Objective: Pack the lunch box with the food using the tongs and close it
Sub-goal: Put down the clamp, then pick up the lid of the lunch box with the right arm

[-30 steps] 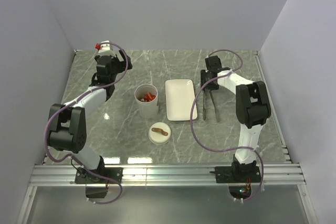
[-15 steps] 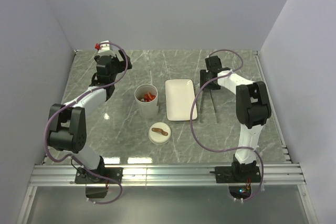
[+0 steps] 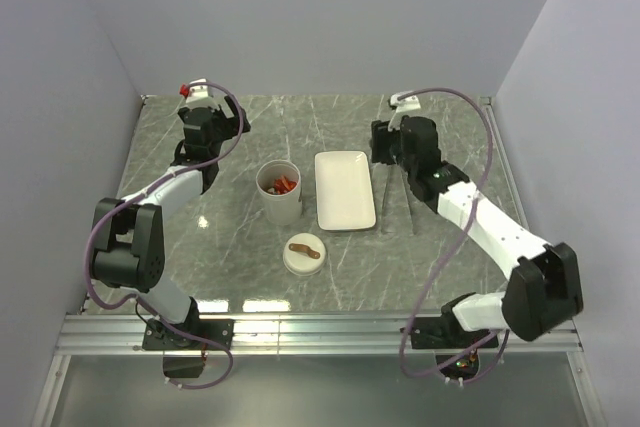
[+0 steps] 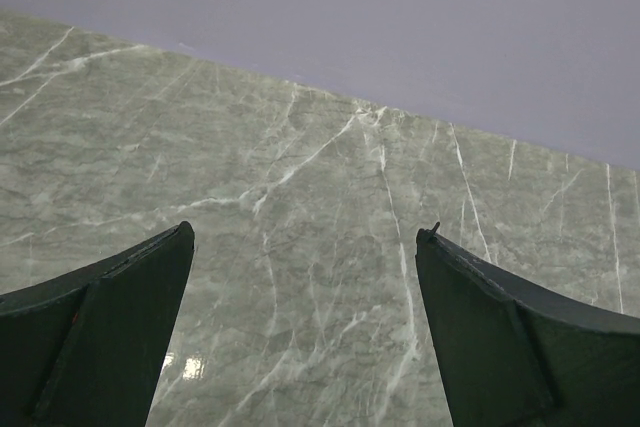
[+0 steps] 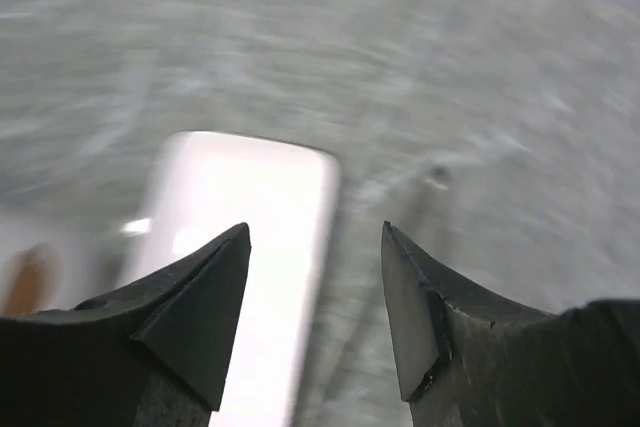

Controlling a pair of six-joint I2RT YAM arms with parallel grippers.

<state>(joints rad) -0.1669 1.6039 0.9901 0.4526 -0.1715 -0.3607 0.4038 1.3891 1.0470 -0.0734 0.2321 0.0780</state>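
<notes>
Lunch box (image 3: 283, 210) shows overhead; left-wrist, table (image 4: 300, 197).

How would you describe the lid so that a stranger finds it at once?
On the green marble table, find the tall white lunch box near the middle. In front of it, toward the near edge, lies the lid: a flat round cream disc, the only thing with a brown strap on top.

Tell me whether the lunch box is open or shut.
Open: the lunch box shows food inside; its lid lies apart on the table.
</notes>
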